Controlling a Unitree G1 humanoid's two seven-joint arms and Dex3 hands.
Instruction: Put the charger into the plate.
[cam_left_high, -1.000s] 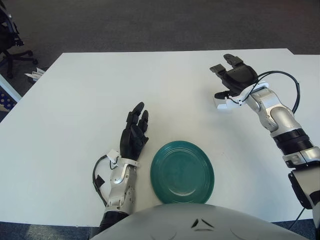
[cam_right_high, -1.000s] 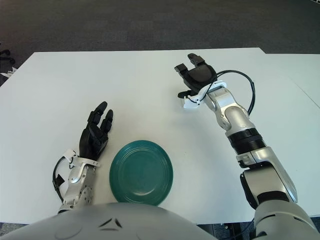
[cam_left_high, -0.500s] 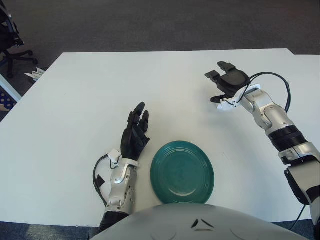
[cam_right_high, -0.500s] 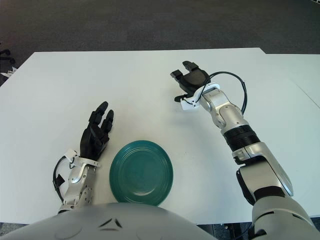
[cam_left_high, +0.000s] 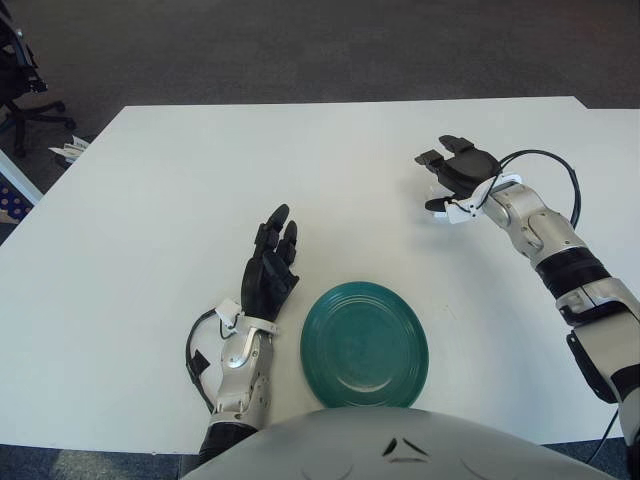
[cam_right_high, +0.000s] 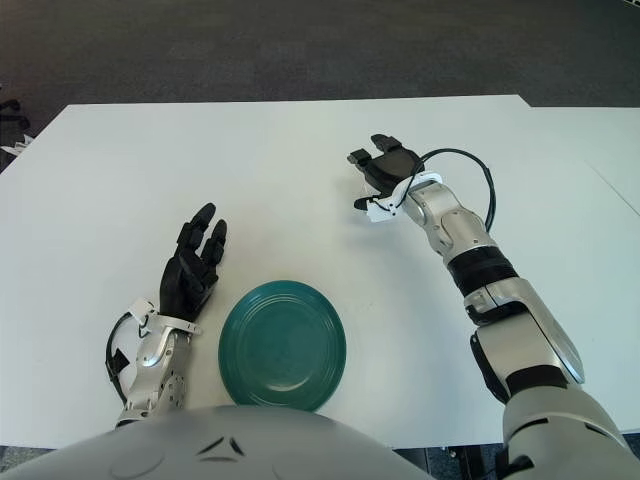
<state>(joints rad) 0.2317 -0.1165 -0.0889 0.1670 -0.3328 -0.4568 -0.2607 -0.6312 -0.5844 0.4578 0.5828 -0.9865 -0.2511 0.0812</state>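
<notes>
- Under our right hand (cam_left_high: 452, 172) in the left eye view lies the small white charger (cam_left_high: 457, 211); fingers hang spread above it, gripping nothing.
- Right eye view: our left hand (cam_right_high: 190, 270), fingers spread, shows left of the green plate (cam_right_high: 283, 345).

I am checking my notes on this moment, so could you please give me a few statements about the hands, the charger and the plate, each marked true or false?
1. The green plate holds nothing. True.
2. The white charger lies inside the plate. False: it is on the table, far from the plate, under the right hand.
3. The right hand is over the charger with fingers spread. True.
4. The left hand grips the plate's rim. False: it shows beside the plate, on its left, open, holding nothing.
5. The plate lies nearer the robot than the charger. True.
</notes>
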